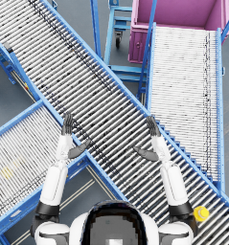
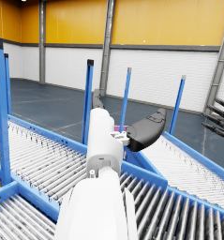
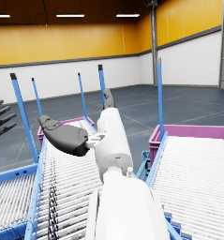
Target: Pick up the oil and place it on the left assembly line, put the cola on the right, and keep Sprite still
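Dark and empty, the left hand (image 1: 67,131) and right hand (image 1: 153,131) hover with fingers spread apart, thumbs turned toward each other, over the middle conveyor (image 1: 111,107). Near the right elbow a round yellow cap (image 1: 200,214) sits on those rollers; which bottle it belongs to I cannot tell.

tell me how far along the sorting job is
Nothing looks done yet: no bottle plainly shows on the left line or the right line. Nothing is in hand either; the left hand and right hand hover open over the middle conveyor. All the placing is left. The only candidate in view is a small yellow-topped thing by the right elbow; what it is I cannot tell.
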Controlling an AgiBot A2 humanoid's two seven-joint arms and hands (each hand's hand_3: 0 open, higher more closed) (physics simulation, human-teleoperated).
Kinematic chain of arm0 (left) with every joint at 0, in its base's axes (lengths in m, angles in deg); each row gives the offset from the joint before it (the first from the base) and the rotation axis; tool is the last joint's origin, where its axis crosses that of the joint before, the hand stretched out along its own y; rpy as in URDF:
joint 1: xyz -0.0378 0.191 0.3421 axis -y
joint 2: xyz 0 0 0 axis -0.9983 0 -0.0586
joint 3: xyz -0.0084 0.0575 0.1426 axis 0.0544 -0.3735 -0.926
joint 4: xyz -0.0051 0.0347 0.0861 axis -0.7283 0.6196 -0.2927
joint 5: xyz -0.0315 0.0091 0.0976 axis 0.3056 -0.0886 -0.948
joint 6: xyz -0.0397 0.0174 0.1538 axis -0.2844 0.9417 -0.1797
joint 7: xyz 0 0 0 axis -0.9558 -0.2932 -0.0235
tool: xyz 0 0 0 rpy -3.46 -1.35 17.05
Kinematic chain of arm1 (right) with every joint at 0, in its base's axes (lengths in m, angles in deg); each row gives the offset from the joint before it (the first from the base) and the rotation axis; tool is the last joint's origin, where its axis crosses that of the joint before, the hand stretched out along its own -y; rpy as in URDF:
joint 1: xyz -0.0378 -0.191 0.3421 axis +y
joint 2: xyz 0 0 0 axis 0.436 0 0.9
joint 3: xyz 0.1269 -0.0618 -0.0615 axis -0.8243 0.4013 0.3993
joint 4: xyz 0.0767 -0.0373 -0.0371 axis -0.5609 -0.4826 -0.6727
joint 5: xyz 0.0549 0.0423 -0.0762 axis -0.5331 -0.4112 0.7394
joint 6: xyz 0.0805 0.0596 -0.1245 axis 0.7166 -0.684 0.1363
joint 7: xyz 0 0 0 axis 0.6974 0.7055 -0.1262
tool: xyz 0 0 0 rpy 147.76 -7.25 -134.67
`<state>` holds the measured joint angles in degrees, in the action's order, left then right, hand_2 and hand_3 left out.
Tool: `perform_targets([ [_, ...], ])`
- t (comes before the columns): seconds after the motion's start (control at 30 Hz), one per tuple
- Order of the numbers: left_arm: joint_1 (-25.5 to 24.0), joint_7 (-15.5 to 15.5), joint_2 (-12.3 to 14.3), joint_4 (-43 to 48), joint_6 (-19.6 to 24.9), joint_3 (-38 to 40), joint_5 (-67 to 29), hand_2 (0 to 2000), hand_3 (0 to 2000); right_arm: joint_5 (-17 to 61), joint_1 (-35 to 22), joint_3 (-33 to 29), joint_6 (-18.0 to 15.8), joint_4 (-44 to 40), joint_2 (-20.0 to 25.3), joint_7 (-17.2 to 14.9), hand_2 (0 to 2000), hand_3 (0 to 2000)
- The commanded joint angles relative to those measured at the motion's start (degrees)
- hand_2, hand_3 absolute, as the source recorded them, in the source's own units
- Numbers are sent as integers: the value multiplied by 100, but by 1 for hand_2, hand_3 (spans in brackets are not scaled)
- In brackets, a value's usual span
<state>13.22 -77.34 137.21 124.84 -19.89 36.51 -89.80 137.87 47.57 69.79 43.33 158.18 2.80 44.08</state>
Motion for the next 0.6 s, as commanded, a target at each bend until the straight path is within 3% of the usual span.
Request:
perform_targets([
  [0.03, 0, 0, 0, 0, 0, 0, 0, 0, 0, 0, 0, 0, 0, 0, 0, 0, 0, 0],
  [0.6, 0, 0, 0, 0, 0, 0, 0, 0, 0, 0, 0, 0, 0, 0, 0, 0, 0, 0],
])
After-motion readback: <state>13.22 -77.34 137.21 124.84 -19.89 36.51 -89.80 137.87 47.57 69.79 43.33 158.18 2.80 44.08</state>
